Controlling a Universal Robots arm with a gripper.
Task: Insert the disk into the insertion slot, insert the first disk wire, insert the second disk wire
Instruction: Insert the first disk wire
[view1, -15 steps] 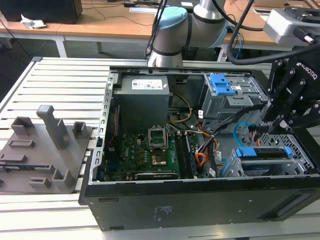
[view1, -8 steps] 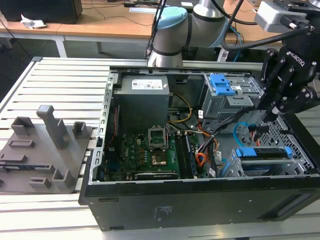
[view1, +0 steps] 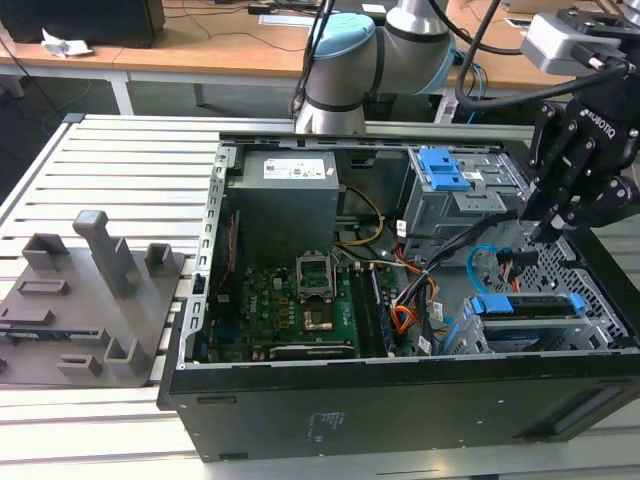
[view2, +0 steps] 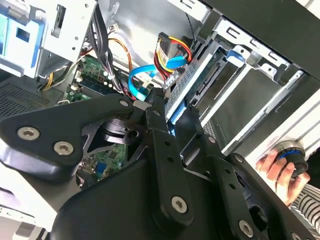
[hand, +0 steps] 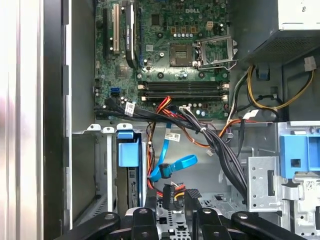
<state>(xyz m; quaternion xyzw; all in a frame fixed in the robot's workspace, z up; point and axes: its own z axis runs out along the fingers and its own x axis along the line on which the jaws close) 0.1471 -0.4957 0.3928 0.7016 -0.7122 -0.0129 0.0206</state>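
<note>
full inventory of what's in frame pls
computer case: one, black, open, on slatted table
power supply: one, grey, inside case
motherboard: one, green, case floor
disk: one, blue-framed, in insertion slot
tab cage: one, grey, blue tabs, beside slot
blue cable: one, looped near disk
wired plug: one, black, red-yellow wires, near disk
fixture block: one, grey, on table, exterior view's left
person: one, striped sleeve, outside case
arm: one, grey-blue, behind case
hand: one, black, close to wired plug
</note>
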